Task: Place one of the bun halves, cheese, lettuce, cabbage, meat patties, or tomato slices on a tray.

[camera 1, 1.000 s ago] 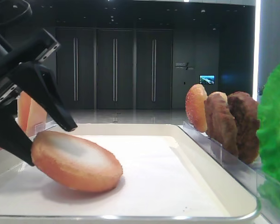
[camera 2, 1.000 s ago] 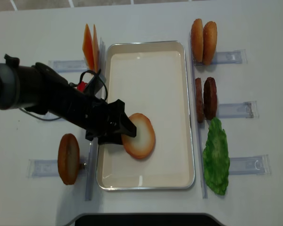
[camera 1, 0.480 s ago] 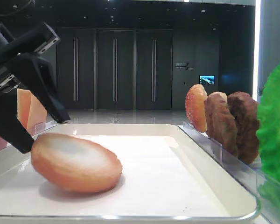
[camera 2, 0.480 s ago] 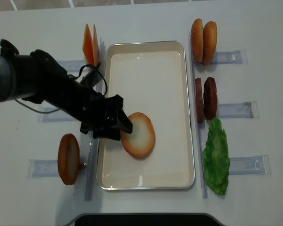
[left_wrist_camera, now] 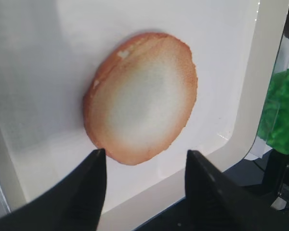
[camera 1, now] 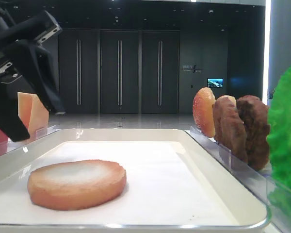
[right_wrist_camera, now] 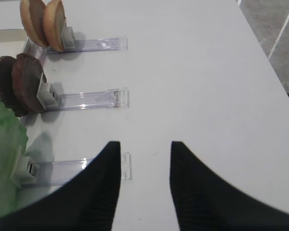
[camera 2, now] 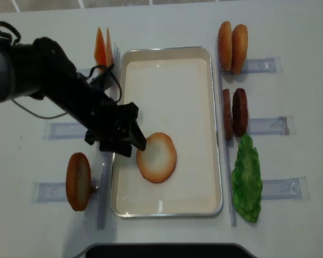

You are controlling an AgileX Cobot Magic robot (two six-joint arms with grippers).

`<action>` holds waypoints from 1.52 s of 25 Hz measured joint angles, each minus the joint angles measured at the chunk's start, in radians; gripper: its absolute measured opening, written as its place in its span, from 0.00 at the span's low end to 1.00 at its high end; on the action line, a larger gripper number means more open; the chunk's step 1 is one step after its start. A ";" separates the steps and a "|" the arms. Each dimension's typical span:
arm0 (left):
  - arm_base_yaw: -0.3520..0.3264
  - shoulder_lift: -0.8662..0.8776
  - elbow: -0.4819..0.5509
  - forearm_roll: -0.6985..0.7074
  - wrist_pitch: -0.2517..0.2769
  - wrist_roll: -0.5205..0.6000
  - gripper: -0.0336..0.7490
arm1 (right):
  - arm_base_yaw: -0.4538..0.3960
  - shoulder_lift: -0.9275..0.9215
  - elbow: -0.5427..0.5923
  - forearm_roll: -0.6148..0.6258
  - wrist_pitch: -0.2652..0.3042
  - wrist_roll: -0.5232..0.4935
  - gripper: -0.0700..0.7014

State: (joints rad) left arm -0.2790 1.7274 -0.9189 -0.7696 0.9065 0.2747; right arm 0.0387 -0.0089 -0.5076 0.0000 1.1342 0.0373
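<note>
Here, white tabletop [camera 2: 167, 21], dark lobby with tall doors [camera 1: 119, 73] behind, round tan bun half [camera 2: 156, 157] flat near cream metal tray's [camera 2: 210, 134] left edge, left gripper [camera 2: 133, 138] wide, empty, right gripper [right_wrist_camera: 145, 187] parted, seen only by its wrist view.

One exterior view sits low at the tray [camera 1: 223, 194] rim, looking level across it; the other looks straight down on the worktop [camera 2: 290, 32]. Both share the tray. The left wrist view hangs close above the bun half [left_wrist_camera: 142, 96]; the right wrist view faces the worktop's right side.

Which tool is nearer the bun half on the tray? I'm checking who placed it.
Left. The left tool hangs open just beside the bun half on the tray; the right tool is over bare table.
</note>
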 joint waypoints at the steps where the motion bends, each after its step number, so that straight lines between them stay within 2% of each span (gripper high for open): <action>1: 0.000 -0.006 -0.012 0.009 0.007 -0.008 0.56 | 0.000 0.000 0.000 0.000 0.000 0.000 0.41; 5: 0.000 -0.053 -0.070 0.081 0.043 -0.067 0.56 | 0.000 0.000 0.000 0.000 0.000 0.000 0.41; 7: 0.000 -0.079 -0.103 0.162 0.074 -0.125 0.56 | 0.000 0.000 0.000 0.000 0.000 0.000 0.41; 12: 0.000 -0.142 -0.164 0.406 0.198 -0.275 0.56 | 0.000 0.000 0.000 0.000 0.000 0.000 0.41; 16: 0.000 -0.199 -0.196 0.553 0.283 -0.327 0.56 | 0.000 0.000 0.000 0.000 0.000 0.000 0.41; 22: 0.000 -0.292 -0.214 0.746 0.305 -0.406 0.56 | 0.000 0.000 0.000 0.000 0.000 0.000 0.41; 31: 0.009 -0.386 -0.215 0.865 0.312 -0.434 0.55 | 0.000 0.000 0.000 0.000 0.000 0.000 0.41; 33: 0.031 -0.388 -0.215 0.863 0.312 -0.434 0.55 | 0.000 0.000 0.000 0.000 0.000 0.000 0.41; 38: 0.145 -0.392 -0.215 0.863 0.312 -0.397 0.55 | 0.000 0.000 0.000 0.000 0.000 0.000 0.41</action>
State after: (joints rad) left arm -0.1340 1.3354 -1.1342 0.0938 1.2185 -0.1227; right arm 0.0387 -0.0089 -0.5076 0.0000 1.1342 0.0373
